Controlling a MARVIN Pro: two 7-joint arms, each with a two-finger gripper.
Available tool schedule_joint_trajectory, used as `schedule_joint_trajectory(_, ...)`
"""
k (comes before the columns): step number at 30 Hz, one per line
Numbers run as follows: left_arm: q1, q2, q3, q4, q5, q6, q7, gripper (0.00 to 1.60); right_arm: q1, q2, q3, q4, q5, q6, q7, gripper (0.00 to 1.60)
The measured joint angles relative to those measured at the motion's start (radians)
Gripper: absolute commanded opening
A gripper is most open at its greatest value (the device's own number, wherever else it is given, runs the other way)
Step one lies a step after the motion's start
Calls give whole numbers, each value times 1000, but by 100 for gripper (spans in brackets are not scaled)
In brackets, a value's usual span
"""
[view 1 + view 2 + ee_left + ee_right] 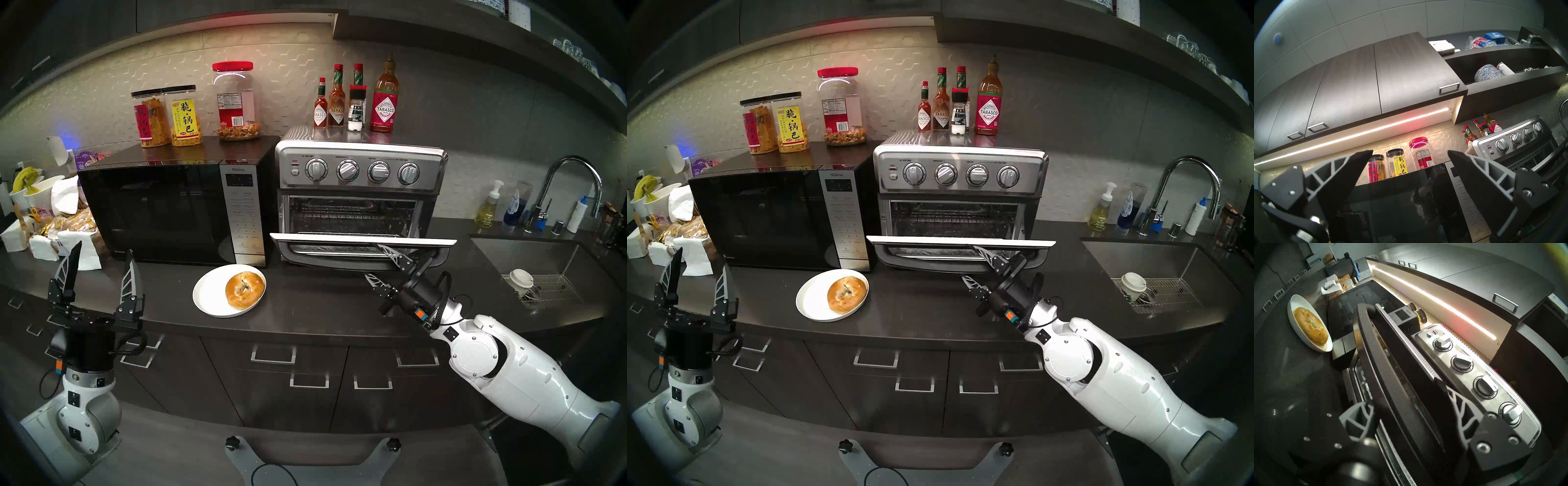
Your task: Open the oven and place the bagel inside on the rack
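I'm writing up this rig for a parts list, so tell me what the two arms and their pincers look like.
Both arms have glossy white rounded shells with grey joint caps and small black square markers. Each wrist is a black cylinder with an orange-and-teal tag and looping black cables. The left pincer and right pincer each have two pointed black fingers backed by pale grey open ribs, bolted to black blocks.

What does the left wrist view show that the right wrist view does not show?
Only the left wrist view: the open left gripper, three snack jars, sauce bottles, a shelf with bowls. Only the right wrist view: the bagel on its plate, and the right gripper with its fingers on either side of the oven's handle. Both: the oven knobs, the microwave, the light strip.
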Motion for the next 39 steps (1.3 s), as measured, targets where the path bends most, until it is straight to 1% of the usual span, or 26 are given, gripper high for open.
schedule_joint_trajectory(2,0,0,0,0,0,0,0,160,-30,14,-37,27,-17,5,3,0)
schedule_joint_trajectory(4,-1,0,1,1,0,0,0,160,-55,15,-66,62,-29,21,13,0)
schedule_joint_trajectory(17,-3,0,1,1,0,0,0,160,-63,7,-68,68,-60,27,-28,0)
schedule_joint_trajectory(18,-3,0,1,1,0,0,0,160,-64,7,-68,68,-60,27,-31,8)
schedule_joint_trajectory(19,-3,0,1,1,0,0,0,160,-65,6,-68,69,-60,26,-36,21)
schedule_joint_trajectory(20,-3,0,1,1,0,0,0,160,-67,4,-68,70,-60,24,-43,67)
schedule_joint_trajectory(21,-3,0,1,1,0,0,0,160,-68,4,-69,71,-59,22,-48,144)
schedule_joint_trajectory(22,-3,0,1,1,0,0,0,160,-69,2,-69,73,-57,20,-55,160)
schedule_joint_trajectory(28,-3,0,1,1,0,0,0,160,-70,7,-67,75,-36,-4,-120,160)
schedule_joint_trajectory(39,-4,0,2,2,0,0,0,160,-70,36,-114,84,-2,-39,-205,160)
